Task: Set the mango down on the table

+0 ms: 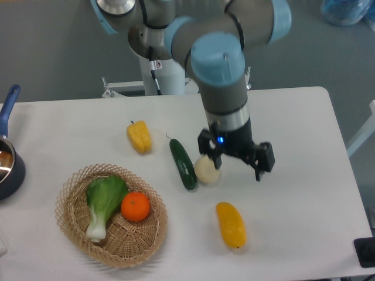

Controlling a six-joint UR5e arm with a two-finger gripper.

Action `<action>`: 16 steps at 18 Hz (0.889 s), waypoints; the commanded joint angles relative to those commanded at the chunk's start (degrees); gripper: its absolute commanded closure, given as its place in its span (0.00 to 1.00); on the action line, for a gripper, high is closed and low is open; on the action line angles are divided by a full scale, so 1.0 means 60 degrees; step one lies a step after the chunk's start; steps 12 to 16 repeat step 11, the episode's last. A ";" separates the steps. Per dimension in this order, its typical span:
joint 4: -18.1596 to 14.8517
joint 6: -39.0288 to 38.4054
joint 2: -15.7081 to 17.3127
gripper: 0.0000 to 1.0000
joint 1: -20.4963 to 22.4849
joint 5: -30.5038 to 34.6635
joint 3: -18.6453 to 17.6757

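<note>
The mango [231, 225], a smooth yellow-orange oval, lies free on the white table [299, 193] near its front edge. My gripper [235, 164] hangs well above the table, up and behind the mango, with its two fingers spread apart and nothing between them. It is open. The arm's wrist covers part of the table behind it.
A pale round vegetable [206, 170] and a dark green cucumber [183, 163] lie just left of the gripper. A yellow pepper [139, 136] sits further left. A wicker basket [76, 229] holds bok choy [103, 202] and an orange [135, 206]. A pot [7, 164] is at the left edge.
</note>
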 joint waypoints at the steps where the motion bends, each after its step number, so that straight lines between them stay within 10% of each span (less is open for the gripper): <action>1: -0.0249 0.0703 0.0190 0.00 0.0380 -0.0191 -0.0015; 6: -0.1218 0.4193 0.0866 0.00 0.1980 -0.0691 0.0014; 16: -0.1160 0.4284 0.0895 0.00 0.2156 -0.0662 0.0014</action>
